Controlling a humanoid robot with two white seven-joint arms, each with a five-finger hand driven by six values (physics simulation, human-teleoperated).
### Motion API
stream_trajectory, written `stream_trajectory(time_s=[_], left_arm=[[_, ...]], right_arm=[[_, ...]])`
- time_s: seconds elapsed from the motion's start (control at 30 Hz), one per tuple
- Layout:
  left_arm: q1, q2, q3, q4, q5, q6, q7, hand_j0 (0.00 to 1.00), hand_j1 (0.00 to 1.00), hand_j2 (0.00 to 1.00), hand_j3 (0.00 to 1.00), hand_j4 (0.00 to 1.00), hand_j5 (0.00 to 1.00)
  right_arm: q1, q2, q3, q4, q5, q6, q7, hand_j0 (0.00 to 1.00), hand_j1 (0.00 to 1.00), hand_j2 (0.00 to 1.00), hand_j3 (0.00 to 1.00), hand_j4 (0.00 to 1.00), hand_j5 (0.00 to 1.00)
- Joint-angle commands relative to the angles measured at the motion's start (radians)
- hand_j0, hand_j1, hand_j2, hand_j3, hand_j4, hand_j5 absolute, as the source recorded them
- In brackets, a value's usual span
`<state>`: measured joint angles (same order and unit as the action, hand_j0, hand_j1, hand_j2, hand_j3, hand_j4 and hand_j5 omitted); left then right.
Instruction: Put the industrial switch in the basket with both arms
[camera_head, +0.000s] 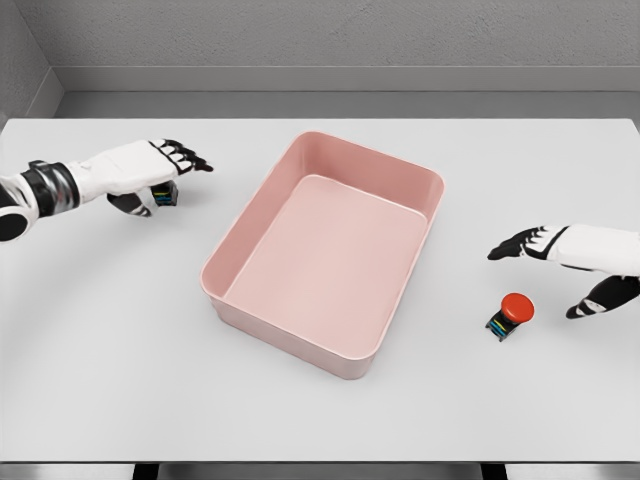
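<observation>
On the white table (100, 380), right of the pink basket (330, 250), the red-capped industrial switch (511, 314) was located just below the right hand (570, 262), fingers spread, nothing gripped. A second switch (165, 194) was partly covered by the left hand (150, 168), its grip undeterminable.

Two switches out, basket empty.
I see a pink rectangular basket (265, 255) mid-desk, angled. One industrial switch (511, 315), red-capped on a dark base, lies tilted right of it; a second dark switch (165, 195) sits left, mostly hidden beneath my left hand.
</observation>
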<state>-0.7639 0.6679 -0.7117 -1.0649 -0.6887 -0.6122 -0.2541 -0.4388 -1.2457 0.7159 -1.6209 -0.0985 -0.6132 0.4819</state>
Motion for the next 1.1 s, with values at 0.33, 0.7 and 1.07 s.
stream_trajectory(time_s=[0.33,0.7,1.07], left_arm=[[-0.008,0.012,0.038,0.048,0.107,0.001,0.003,1.00,1.00,1.00,1.00,1.00,1.00],[-0.008,-0.045,0.035,0.111,0.092,0.001,0.009,1.00,1.00,1.00,1.00,1.00,1.00],[-0.008,-0.048,0.038,0.155,0.095,0.001,0.044,1.00,1.00,1.00,1.00,1.00,1.00]], right_arm=[[0.031,0.072,0.007,-0.007,-0.006,0.002,0.006,1.00,1.00,1.00,1.00,1.00,1.00],[0.063,0.078,0.008,-0.002,0.006,0.002,0.011,0.97,0.97,0.97,0.97,0.97,0.97],[0.058,0.078,0.000,0.016,0.022,0.002,0.011,0.83,0.83,0.83,0.83,0.83,0.83]])
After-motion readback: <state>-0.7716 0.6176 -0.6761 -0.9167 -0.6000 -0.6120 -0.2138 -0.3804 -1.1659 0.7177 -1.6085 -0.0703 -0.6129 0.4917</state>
